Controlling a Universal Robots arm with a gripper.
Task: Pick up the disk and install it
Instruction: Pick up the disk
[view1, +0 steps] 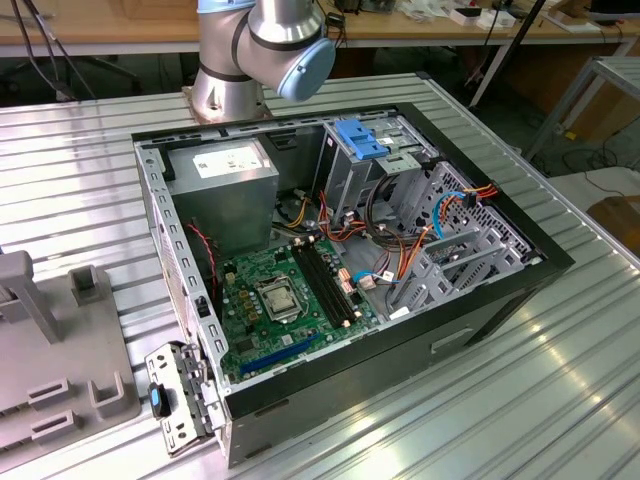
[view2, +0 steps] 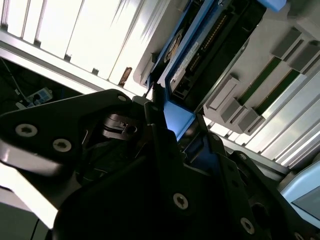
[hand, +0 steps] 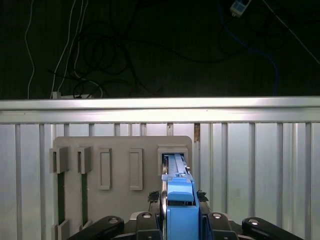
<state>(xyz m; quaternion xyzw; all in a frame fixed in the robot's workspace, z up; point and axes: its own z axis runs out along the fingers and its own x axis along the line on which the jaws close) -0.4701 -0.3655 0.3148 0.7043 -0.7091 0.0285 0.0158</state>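
Standing on edge in the end slot of the grey holder, the disk faces the first wrist view narrow side on. Little more than its blue frame can be made out, and its far end is sunk in the slot. The gripper is drawn in narrow on it, with dark fingers tight against both sides of the blue frame. The gripper's body is cut off at the picture's edge.

The second wrist view looks along the disk's broad face, showing a connector row and a label seen too obliquely to read, and the dark gripper body hides the near part.

The exterior view takes in the open computer case on the ribbed metal table. A blue bracket sits on its drive cage, the arm is cut off above its base, and the holder lies partly out of frame at the exterior view's left.
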